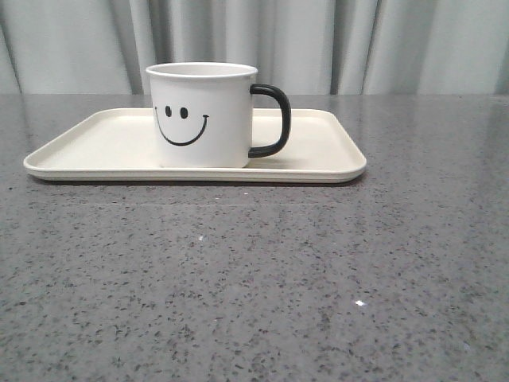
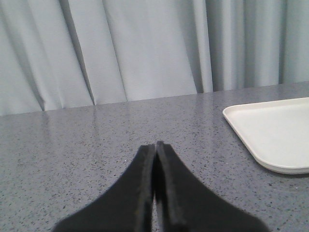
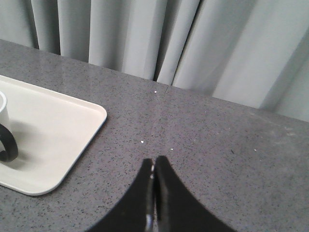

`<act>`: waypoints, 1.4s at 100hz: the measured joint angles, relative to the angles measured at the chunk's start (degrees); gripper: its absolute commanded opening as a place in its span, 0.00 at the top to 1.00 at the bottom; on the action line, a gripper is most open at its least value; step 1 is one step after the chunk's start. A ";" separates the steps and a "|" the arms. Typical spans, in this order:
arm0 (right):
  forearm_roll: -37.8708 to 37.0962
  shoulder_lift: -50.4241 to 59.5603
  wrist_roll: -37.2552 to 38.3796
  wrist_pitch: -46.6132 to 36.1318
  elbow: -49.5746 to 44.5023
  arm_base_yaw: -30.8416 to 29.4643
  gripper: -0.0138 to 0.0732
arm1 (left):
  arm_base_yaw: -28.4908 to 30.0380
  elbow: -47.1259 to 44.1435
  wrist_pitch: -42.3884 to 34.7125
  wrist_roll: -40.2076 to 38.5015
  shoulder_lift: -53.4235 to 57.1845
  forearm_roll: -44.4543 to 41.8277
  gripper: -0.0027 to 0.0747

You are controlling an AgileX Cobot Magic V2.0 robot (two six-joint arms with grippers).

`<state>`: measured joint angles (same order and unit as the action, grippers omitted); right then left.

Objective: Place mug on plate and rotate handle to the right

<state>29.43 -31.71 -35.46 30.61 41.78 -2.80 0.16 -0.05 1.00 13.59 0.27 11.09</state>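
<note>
The white mug (image 1: 201, 115) stands upright on the cream plate (image 1: 95, 147), smiley face toward the front camera. Its black handle (image 1: 273, 119) points to the right. In the right wrist view the mug's edge (image 3: 2, 107) and handle (image 3: 7, 145) show on the plate (image 3: 53, 130). My left gripper (image 2: 155, 146) is shut and empty over bare table, apart from the plate's corner (image 2: 270, 130). My right gripper (image 3: 154, 161) is shut and empty over the table beside the plate's right end. Neither gripper shows in the front view.
The grey speckled tabletop (image 1: 254, 278) stretches in front of the plate. Pale grey curtains (image 1: 318, 40) hang behind the table's far edge.
</note>
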 measured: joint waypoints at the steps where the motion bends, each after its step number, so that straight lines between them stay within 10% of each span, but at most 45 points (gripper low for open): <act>1: 0.00 0.00 0.00 0.00 0.00 0.00 0.91 | 0.00 0.00 0.00 0.00 0.00 0.00 0.99; 69: 0.00 4.81 0.00 0.13 -1.48 0.00 0.91 | 0.00 0.00 0.10 0.00 0.00 0.00 0.99; 140: 13.75 27.88 0.00 -18.30 -34.92 0.00 0.91 | 0.00 0.00 0.10 0.00 0.00 0.00 0.99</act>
<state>43.18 -3.83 -35.46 12.32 6.86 -2.80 0.16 -0.05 1.10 13.59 0.27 11.09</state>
